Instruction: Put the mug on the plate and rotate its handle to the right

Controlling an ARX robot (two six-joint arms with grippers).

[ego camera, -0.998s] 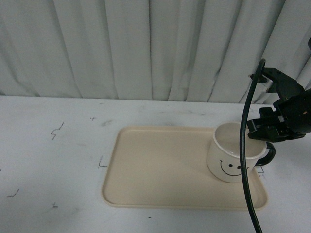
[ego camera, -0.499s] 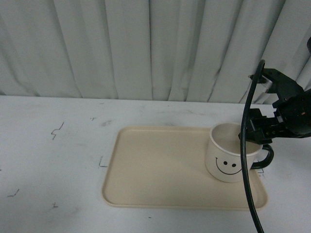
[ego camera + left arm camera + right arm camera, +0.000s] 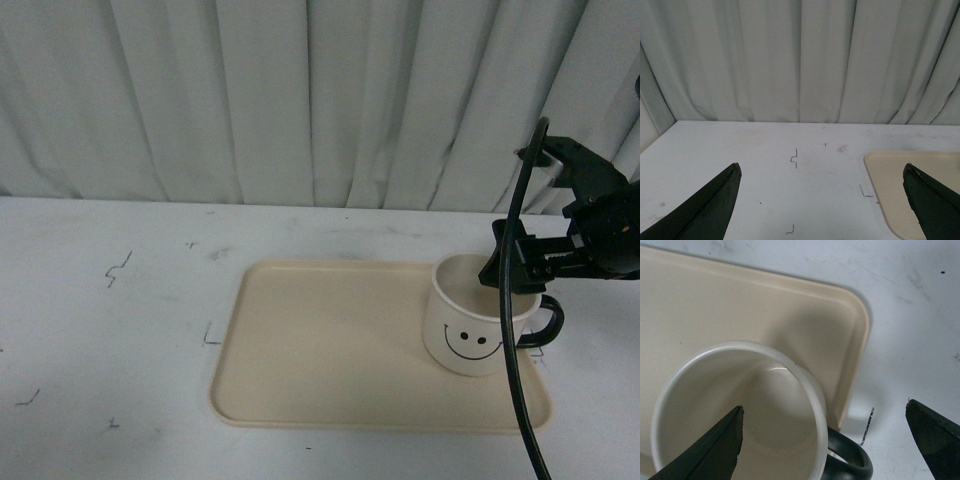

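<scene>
on the plate's [image 3: 330, 345] right end the mug [image 3: 475, 325] stands upright, handle [image 3: 548, 322] pointing right; above its rim the right gripper [image 3: 520, 262] hangs wide open, holding nothing. left gripper [image 3: 825, 200] is likewise spread, empty.

White table [image 3: 120, 330] with small dark marks, pleated pale curtain [image 3: 300, 100] behind

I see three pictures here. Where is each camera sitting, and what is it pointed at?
Front view: on the robot's body, facing the curtain over the table; shows the right gripper above the mug on the plate.
Left wrist view: on the left arm, looking across the table; the left gripper frames it, open.
Right wrist view: on the right arm, looking down into the mug, handle visible.
All three views show the plate.
</scene>
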